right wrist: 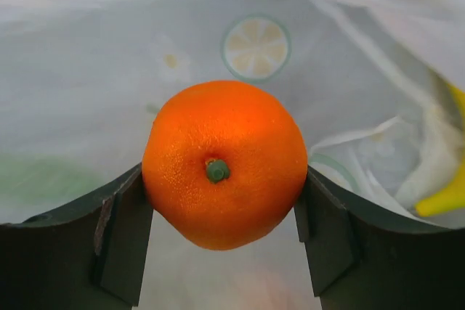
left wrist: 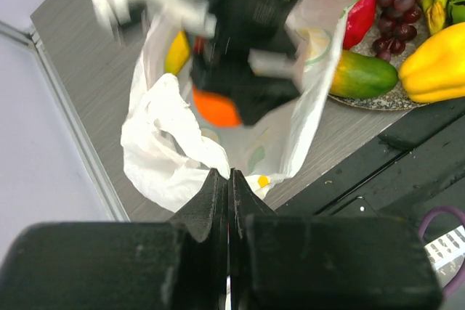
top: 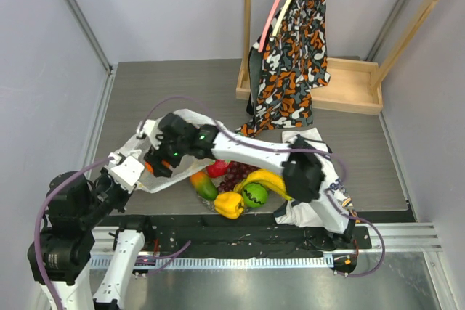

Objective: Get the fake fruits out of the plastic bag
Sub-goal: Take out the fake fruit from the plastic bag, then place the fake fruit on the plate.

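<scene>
My right gripper (top: 156, 163) reaches left into the open translucent plastic bag (top: 183, 119) and is shut on the orange (right wrist: 221, 161), one finger on each side. In the left wrist view the orange (left wrist: 216, 107) hangs in the bag's mouth (left wrist: 163, 132). My left gripper (top: 125, 173) is shut on the bag's near edge (left wrist: 261, 179). A yellow fruit (left wrist: 176, 52) still lies in the bag, also in the right wrist view (right wrist: 445, 195). The red fruit (top: 216, 168), grapes (top: 236, 173), mango (top: 204, 186), yellow pepper (top: 229, 205), green ball (top: 254, 195) and bananas (top: 267, 179) sit together right of the bag.
The fruits rest on a speckled plate (left wrist: 378, 102) near the front edge. An orange-black cloth bag (top: 290, 63) hangs on a wooden rack with a tray base (top: 349, 88) at the back right. A white garment (top: 309, 212) lies under the right arm.
</scene>
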